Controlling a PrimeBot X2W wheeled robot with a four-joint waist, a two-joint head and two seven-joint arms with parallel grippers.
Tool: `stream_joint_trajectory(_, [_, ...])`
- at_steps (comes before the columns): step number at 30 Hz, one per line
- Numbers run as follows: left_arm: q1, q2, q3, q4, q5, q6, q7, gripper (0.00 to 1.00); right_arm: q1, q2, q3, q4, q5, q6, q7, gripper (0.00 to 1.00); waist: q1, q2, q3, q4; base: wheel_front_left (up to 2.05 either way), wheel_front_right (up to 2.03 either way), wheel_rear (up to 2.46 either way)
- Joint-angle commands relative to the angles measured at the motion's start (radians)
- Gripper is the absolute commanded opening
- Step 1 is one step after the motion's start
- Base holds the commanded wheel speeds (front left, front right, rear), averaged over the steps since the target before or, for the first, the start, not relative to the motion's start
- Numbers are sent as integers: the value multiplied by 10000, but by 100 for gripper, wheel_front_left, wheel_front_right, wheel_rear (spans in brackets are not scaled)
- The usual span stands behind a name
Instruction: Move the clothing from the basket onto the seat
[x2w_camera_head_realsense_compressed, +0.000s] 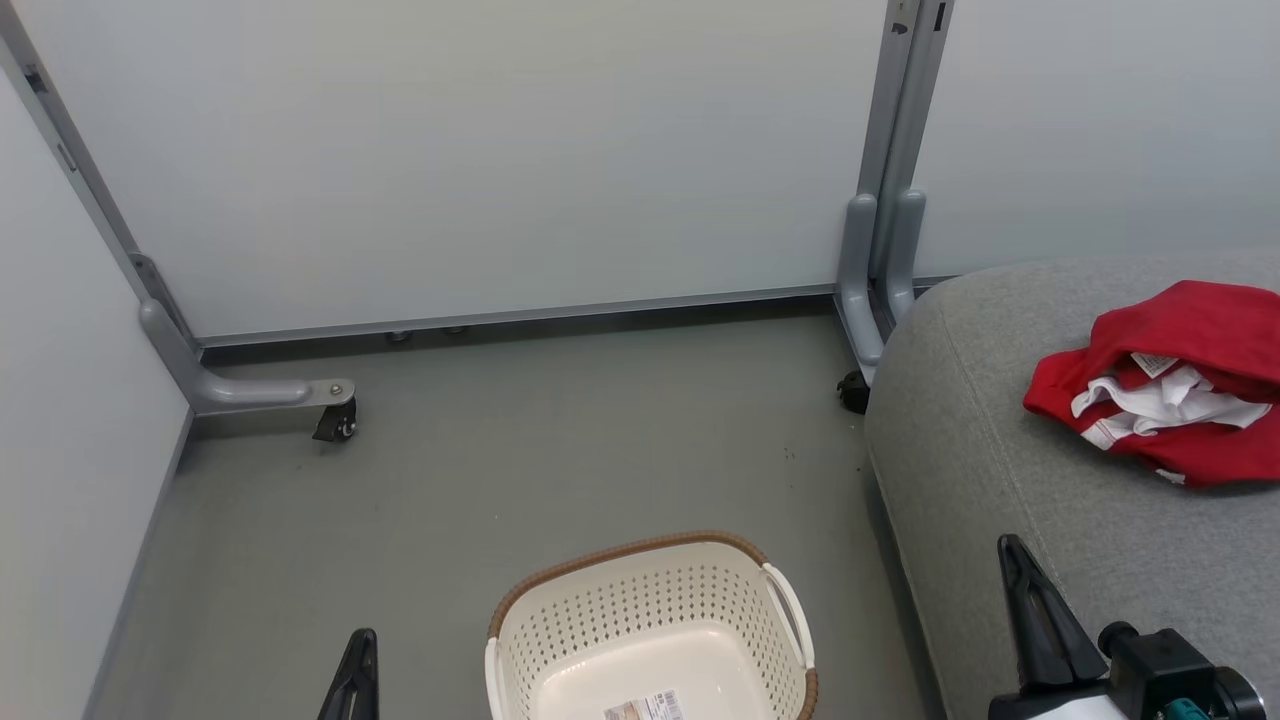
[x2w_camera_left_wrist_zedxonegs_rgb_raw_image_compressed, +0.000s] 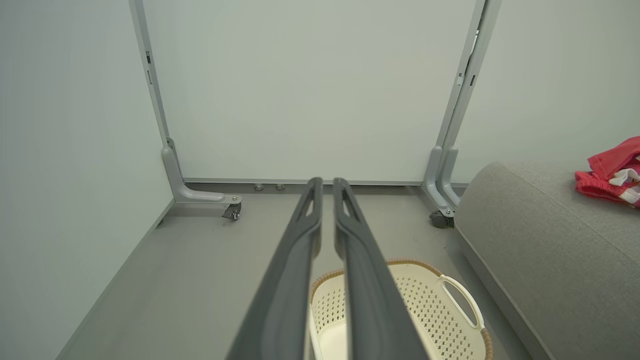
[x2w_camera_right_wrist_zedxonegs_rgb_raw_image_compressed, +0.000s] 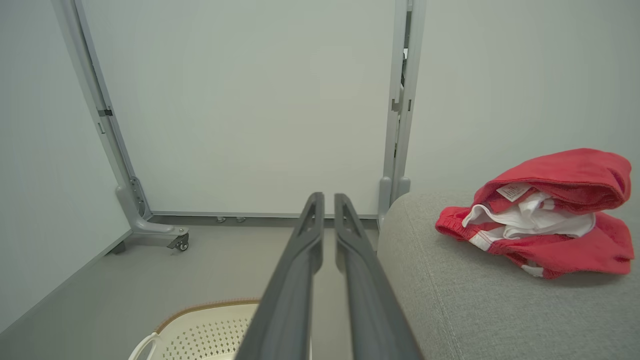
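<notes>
Clothing (x2w_camera_head_realsense_compressed: 1165, 385): red heap with white showing, lying on seat (x2w_camera_head_realsense_compressed: 990, 470), well apart from basket (x2w_camera_head_realsense_compressed: 640, 610). Basket stands on floor (x2w_camera_head_realsense_compressed: 450, 480) near seat's rounded corner, sticker (x2w_camera_head_realsense_compressed: 645, 708) on its bottom. Left gripper (x2w_camera_left_wrist_zedxonegs_rgb_raw_image_compressed: 325, 186) at basket's left: fingers (x2w_camera_left_wrist_zedxonegs_rgb_raw_image_compressed: 300, 240) together, narrow slit between, empty. Right gripper (x2w_camera_right_wrist_zedxonegs_rgb_raw_image_compressed: 325, 199) over seat edge: fingers together, empty. Pale partition panels (x2w_camera_head_realsense_compressed: 500, 150) on castors behind.
</notes>
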Motion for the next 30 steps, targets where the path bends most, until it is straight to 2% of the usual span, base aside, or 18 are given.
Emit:
stream_joint_trajectory(1, [-46, 6, 7, -28, -259, -3, 42, 0, -29, -10, 9, -33, 276, 0, 29, 0, 1, 0, 14, -1, 0, 0, 0])
stream_joint_trajectory(12, [-681, 125, 167, 301, -2643, -68, 530, 0, -557, -168, -20, 341, 2883, -2, 486, 0, 1, 0, 140, -16, 0, 0, 0])
stream_joint_trajectory(30, [-1500, 236, 400, 746, -5604, -170, 1175, 0, -1202, -301, -119, 807, 6094, -4, 1106, 0, 1, 0, 328, -39, 0, 0, 0])
